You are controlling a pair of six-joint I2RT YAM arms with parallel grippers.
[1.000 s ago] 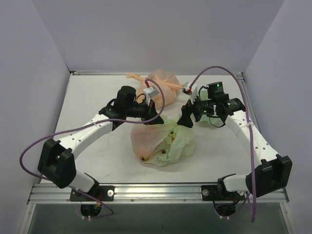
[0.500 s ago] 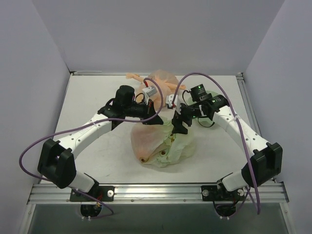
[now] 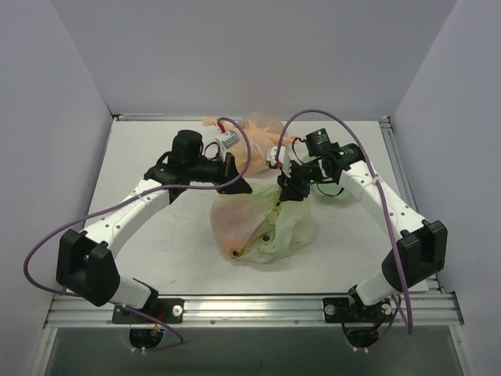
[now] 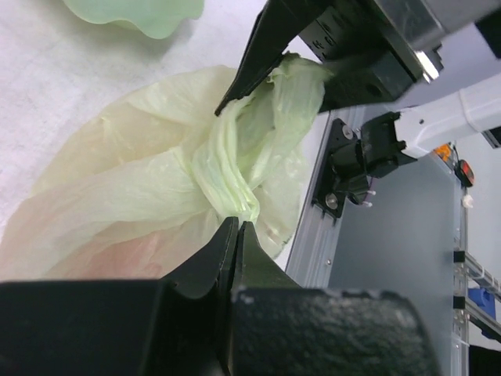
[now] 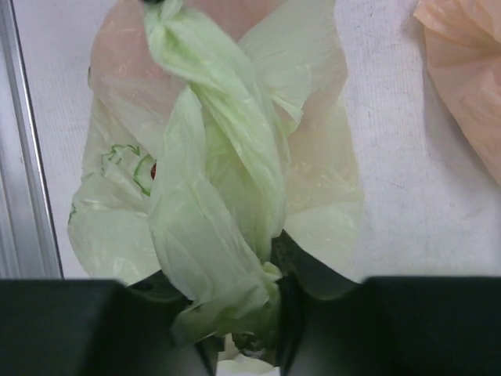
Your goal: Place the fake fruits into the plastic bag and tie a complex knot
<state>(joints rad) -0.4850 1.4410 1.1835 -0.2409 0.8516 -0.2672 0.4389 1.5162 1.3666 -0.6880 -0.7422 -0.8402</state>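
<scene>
The plastic bag [image 3: 275, 227] lies bulging between both arms, pale green, with its two handles twisted together [image 5: 235, 117]. The fake fruits show only as a pink-orange tint [image 3: 233, 222] through the film, plus a red speck [image 5: 154, 169]. My left gripper [image 4: 237, 227] is shut, pinching one end of the twisted handle [image 4: 227, 184]; from above it sits at the bag's left top [image 3: 241, 186]. My right gripper [image 5: 235, 298] is shut on the other bunched handle end, at the bag's right top [image 3: 288, 190]. The handle is stretched between the two grippers.
A peach-orange knotted bag [image 3: 262, 129] lies at the back behind the grippers, also at the right edge of the right wrist view [image 5: 462, 78]. A pale green wavy-edged dish [image 4: 141, 12] sits beyond the bag. White walls enclose the table; a metal rail [image 3: 250, 305] runs along the front.
My right gripper moved left to the bag's top and shut on the bunched handle. The left arm drew slightly left and back, still holding its end.
</scene>
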